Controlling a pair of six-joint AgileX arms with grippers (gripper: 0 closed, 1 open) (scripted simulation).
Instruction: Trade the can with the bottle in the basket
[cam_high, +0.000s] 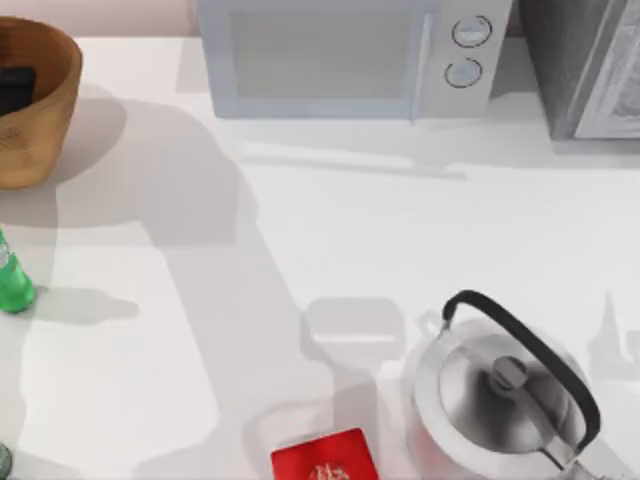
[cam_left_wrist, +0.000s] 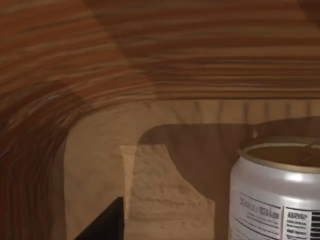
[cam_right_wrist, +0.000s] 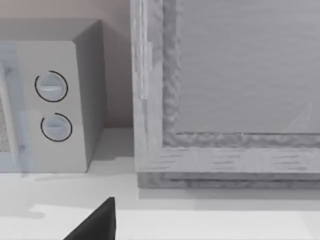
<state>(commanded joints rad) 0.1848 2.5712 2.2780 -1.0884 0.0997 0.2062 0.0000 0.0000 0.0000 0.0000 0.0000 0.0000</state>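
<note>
Top view: bottle (cam_high: 12, 283) outside basket (cam_high: 45, 120); kettle (cam_high: 500, 400), microwave (cam_high: 350, 60) apart; jaws indiscernible.

Left tool (cam_high: 14, 88) low inside the basket (cam_high: 50, 120).

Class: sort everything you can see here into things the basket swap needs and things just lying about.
Needed: round brown wooden basket; silver can with printed label, inside the basket; green translucent bottle.

Lying about: white microwave; steel kettle; flat red box.
</note>
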